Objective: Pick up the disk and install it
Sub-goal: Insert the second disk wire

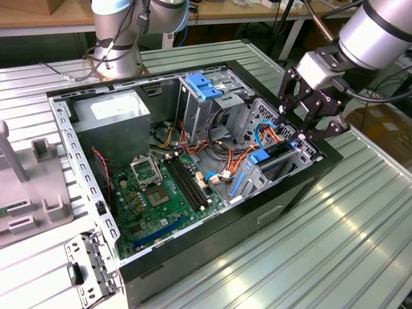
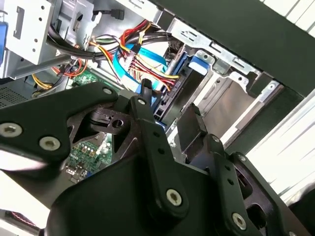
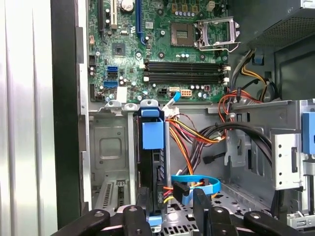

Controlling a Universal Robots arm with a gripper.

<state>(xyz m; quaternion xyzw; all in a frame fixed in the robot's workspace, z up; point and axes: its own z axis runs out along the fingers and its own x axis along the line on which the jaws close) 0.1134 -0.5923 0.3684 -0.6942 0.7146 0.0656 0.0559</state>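
Jaws stand apart, gripping nothing, over the drive cage of the open computer case (image 1: pixel 212 238). The disk (image 3: pixel 150 162) sits upright in the cage slot directly beneath the gripper (image 3: pixel 172 209), between its fingertips (image 3: pixel 199 199).

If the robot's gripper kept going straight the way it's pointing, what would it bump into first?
Probably the disk, standing on edge in its bay inside the computer case. The gripper points down at it in the exterior view, though how far apart they are is unclear.
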